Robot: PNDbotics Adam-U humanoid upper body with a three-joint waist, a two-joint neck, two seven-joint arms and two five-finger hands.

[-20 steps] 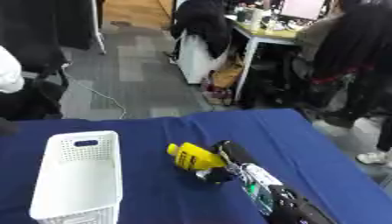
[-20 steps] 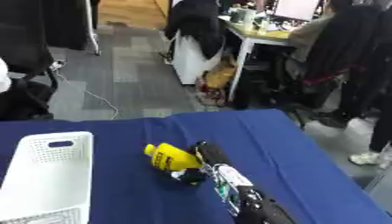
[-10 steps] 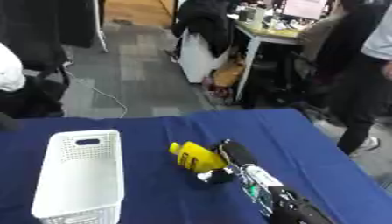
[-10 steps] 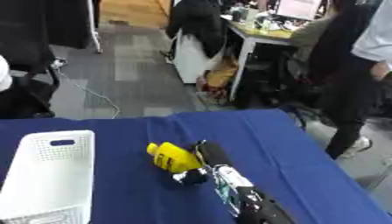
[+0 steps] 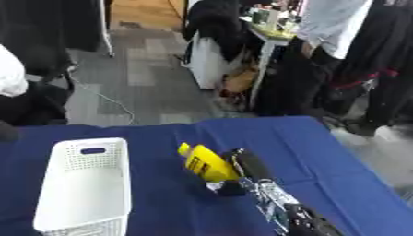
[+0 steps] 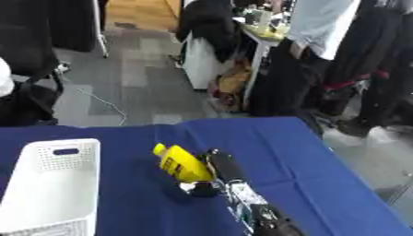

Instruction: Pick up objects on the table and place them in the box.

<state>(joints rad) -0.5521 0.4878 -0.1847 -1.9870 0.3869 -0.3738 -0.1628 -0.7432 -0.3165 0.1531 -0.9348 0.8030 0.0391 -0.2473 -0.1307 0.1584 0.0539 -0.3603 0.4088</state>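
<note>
Roughly midway across the blue table (image 5: 339, 152) a yellow bottle (image 5: 207, 166) was just being lifted, tilted, with its small cap pointing toward the far left. Against its right flank sat the right hand (image 5: 242, 173), black, its fingers reaching along the bottle and one dark fingertip curling under the near end; those fingers had closed around the bottle. From the hand, the arm ran back to the lower right edge. Left of the bottle, well apart, stood a white perforated box (image 5: 87, 184) with a handle slot.
</note>
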